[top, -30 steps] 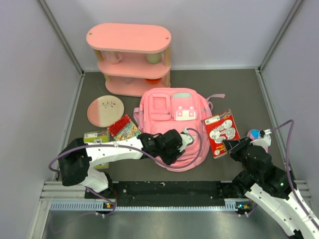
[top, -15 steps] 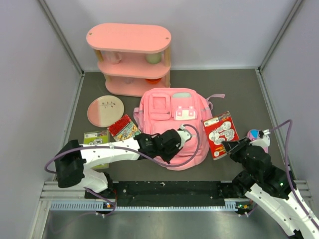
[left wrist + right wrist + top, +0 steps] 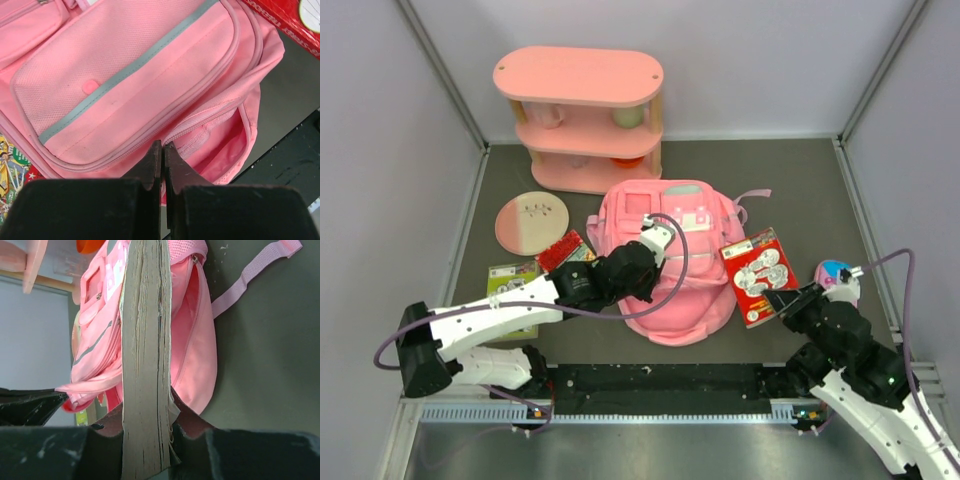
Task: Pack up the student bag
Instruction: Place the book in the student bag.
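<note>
At table centre: bag, pink, lying front-up, a fold of its near edge pinched between the closed fingers of left gripper; the main zip gapes in the right wrist view, contents not discernible. Just right of bag: red book, tilted, clamped edge-on in right gripper. Behind bag: shelf, three tiers, the middle one holding pink mug and green cup, the bottom one an orange item.
</note>
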Available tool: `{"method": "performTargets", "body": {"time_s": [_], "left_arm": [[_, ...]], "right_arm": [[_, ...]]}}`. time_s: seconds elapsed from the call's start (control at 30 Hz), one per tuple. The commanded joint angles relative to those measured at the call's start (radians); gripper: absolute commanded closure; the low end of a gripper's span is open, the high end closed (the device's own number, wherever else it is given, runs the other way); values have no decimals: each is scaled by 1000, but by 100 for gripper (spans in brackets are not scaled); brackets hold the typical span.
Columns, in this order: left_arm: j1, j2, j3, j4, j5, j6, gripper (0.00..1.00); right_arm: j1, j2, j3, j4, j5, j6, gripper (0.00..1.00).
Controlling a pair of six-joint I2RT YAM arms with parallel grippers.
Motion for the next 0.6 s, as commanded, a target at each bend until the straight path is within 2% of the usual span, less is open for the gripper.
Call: {"method": "performTargets", "body": {"time_s": [0.0, 0.1, 0.27, 0.47, 0.57], "left_arm": [[38, -8, 113, 23, -137, -68, 100], [43, -3, 177, 8, -166, -88, 100], [53, 21, 276, 14, -212, -109, 100], [64, 58, 346, -27, -261, -161, 100], [92, 85, 380, -86, -272, -221, 100]], "right_arm": [[1, -117, 110, -69, -26, 1, 100], [2, -118, 204, -191, -27, -12, 100], [2, -130, 184, -144, -191, 1, 100], [2, -113, 138, -63, -309, 49, 100], [2, -136, 150, -47, -320, 52, 100]]}}
